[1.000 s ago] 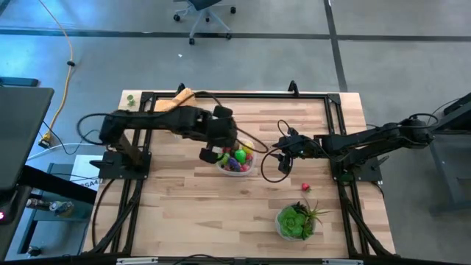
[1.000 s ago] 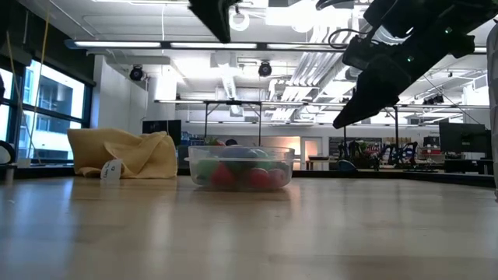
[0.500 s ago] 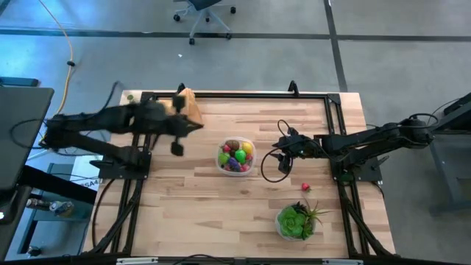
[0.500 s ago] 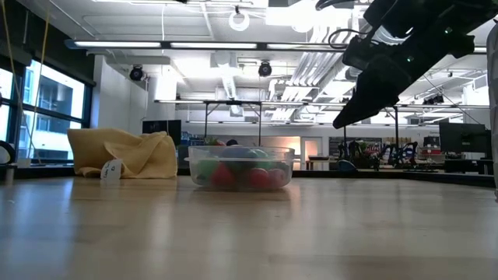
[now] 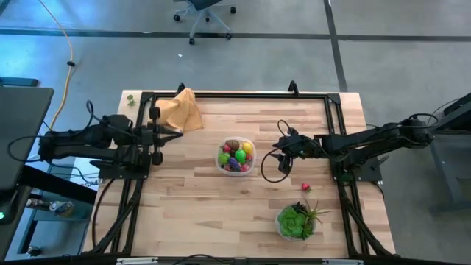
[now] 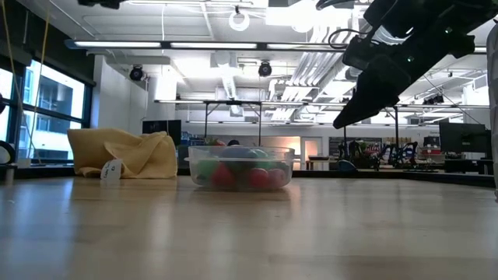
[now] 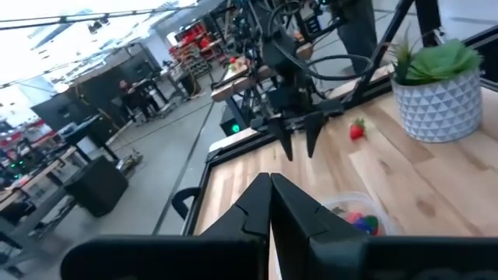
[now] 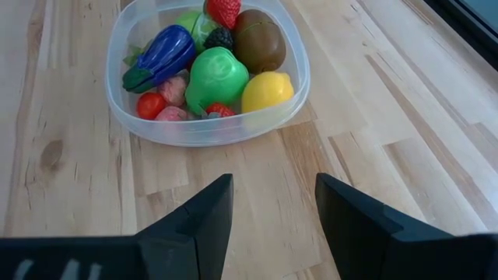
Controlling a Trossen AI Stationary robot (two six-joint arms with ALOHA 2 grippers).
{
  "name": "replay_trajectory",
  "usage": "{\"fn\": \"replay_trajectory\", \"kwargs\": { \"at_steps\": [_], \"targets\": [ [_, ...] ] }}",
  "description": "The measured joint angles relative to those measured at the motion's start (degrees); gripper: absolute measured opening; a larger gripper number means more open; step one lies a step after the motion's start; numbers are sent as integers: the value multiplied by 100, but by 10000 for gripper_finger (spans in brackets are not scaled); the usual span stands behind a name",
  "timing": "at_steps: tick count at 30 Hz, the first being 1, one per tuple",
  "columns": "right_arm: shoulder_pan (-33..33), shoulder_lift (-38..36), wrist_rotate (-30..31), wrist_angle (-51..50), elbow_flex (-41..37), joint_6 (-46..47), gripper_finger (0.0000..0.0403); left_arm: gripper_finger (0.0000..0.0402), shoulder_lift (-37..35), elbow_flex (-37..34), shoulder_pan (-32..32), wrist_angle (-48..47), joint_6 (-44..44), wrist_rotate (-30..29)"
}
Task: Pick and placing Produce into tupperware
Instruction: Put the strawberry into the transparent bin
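The tupperware (image 5: 235, 156) (image 6: 241, 166) (image 8: 208, 74) is a round clear tub standing on its base mid-table. It holds produce: a purple eggplant (image 8: 159, 53), a green lime (image 8: 217, 78), a yellow lemon (image 8: 267, 91), a brown kiwi (image 8: 259, 40) and red berries. One red strawberry (image 5: 305, 187) (image 7: 356, 130) lies on the wood to the tub's right. My right gripper (image 5: 282, 152) (image 8: 272, 204) hovers open just right of the tub, pointing at it. My left gripper (image 5: 160, 134) (image 7: 270, 187) is shut and empty at the table's left edge.
A potted leafy green plant (image 5: 296, 221) (image 7: 437, 78) stands near the table's near right corner. An orange-tan cloth (image 5: 184, 110) (image 6: 124, 155) lies bunched at the far left corner. A black frame (image 5: 243, 94) runs along the table's edges.
My left arm has drawn back from above the tupperware toward the table's left edge and has almost left the low view. The right arm and the tub have kept still.
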Motion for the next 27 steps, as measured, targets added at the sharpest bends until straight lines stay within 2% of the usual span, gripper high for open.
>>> {"fn": "replay_trajectory", "kwargs": {
  "at_steps": [8, 16, 24, 27],
  "targets": [
    [0, 0, 0, 4, 0, 0, 176, 1, -737, -709, -2, 173, 303, 28],
    [-2, 0, 0, 7, 0, -2, 176, 0, -1671, -1081, -2, 372, 467, -39],
    [-2, 0, 1, 7, 0, -2, 176, 1, -2451, -1819, -2, 1051, 617, -44],
    [-1, 0, 1, 8, 0, 0, 176, 0, -2518, -2161, -2, 1390, 617, -31]
  ]
}}
